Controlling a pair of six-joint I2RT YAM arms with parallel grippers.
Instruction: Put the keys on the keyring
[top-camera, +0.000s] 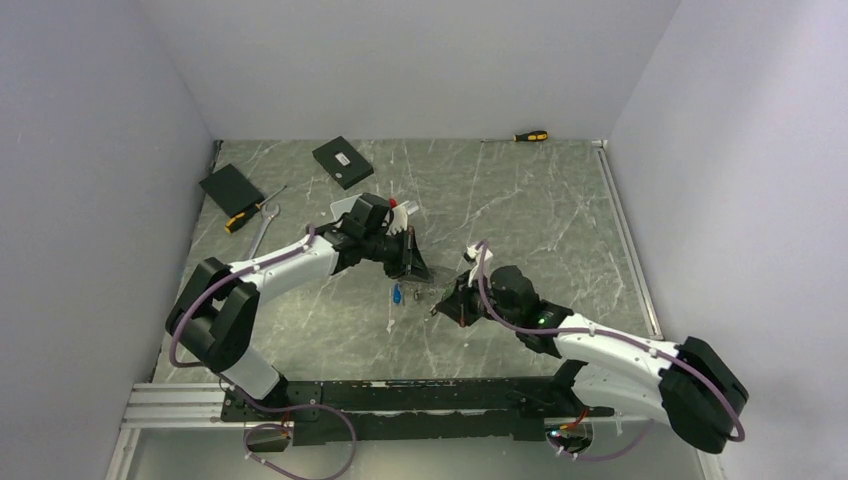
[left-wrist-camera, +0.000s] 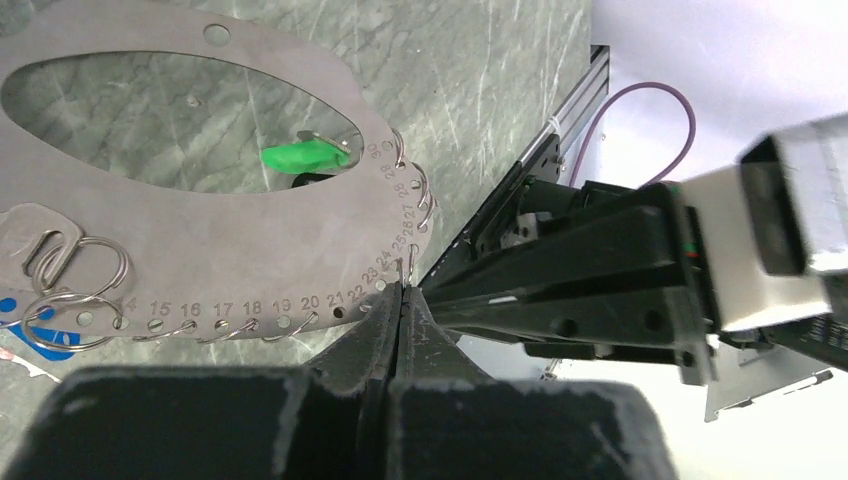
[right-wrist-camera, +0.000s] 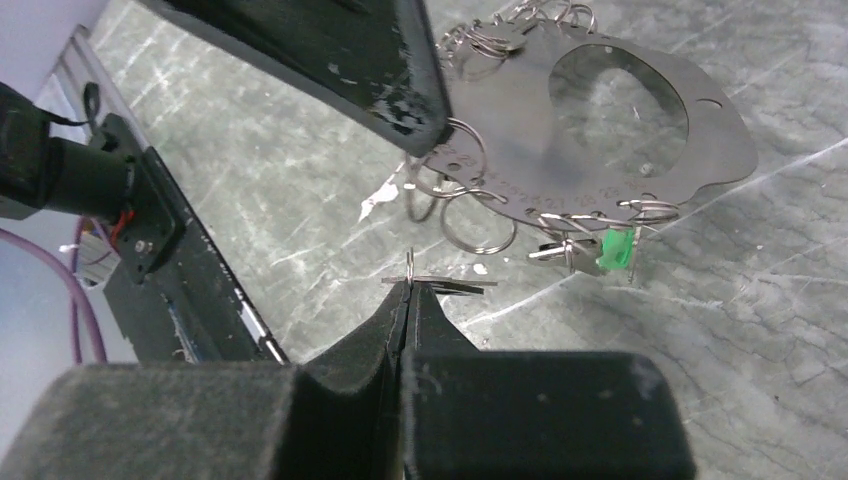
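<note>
The keyring (left-wrist-camera: 200, 250) is a flat grey metal plate with a large oval opening and numbered holes along its rim, most carrying small wire rings. My left gripper (left-wrist-camera: 402, 292) is shut on the plate's rim near hole 24 and holds it up off the table. A green tag (left-wrist-camera: 300, 155) and a blue tag (left-wrist-camera: 40, 335) hang from it. My right gripper (right-wrist-camera: 408, 285) is shut on a small flat key (right-wrist-camera: 445, 285) with a wire ring on it, held just below and in front of the plate (right-wrist-camera: 600, 170). The left fingers (right-wrist-camera: 400, 90) show above it.
A silver wrench (top-camera: 262, 232) and a yellow-handled screwdriver (top-camera: 250, 212) lie at the back left beside two black boxes (top-camera: 342, 162) (top-camera: 231, 190). Another screwdriver (top-camera: 530, 136) lies by the back wall. Both grippers (top-camera: 412, 262) (top-camera: 445, 305) meet mid-table.
</note>
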